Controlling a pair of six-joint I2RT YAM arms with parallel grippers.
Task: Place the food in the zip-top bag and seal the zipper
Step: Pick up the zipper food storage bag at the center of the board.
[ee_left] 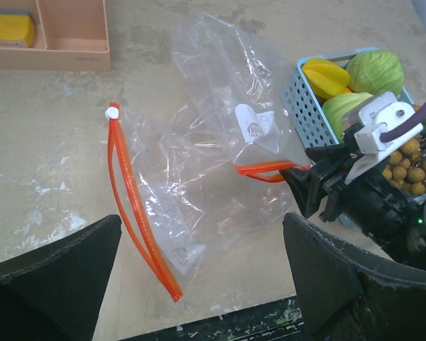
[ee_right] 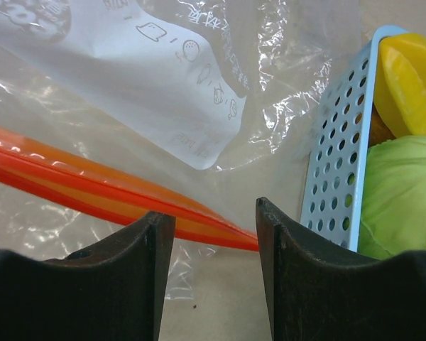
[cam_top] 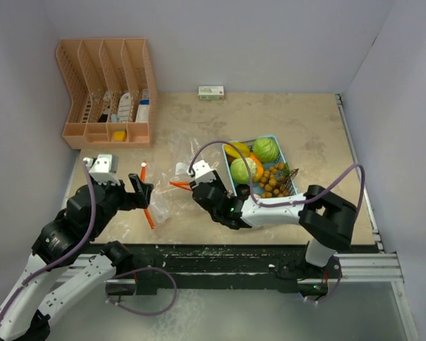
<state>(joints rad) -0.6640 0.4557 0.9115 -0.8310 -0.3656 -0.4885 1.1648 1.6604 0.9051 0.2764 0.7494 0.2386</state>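
bag (ee_left: 199, 142): limp, slick, flat on table (cam_top: 312, 128); grab by stiffer zipper (ee_right: 92, 181) | food (cam_top: 266, 149): light, in tray (ee_left: 302, 99) | left hand (ee_left: 202, 220): wide open, empty | right hand (ee_right: 215, 213): part-open at zipper end, unclamped

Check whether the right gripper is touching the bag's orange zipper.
Cannot tell. In the right wrist view the orange zipper crosses behind the open right gripper and ends at one finger's edge, but contact or gap isn't plain.
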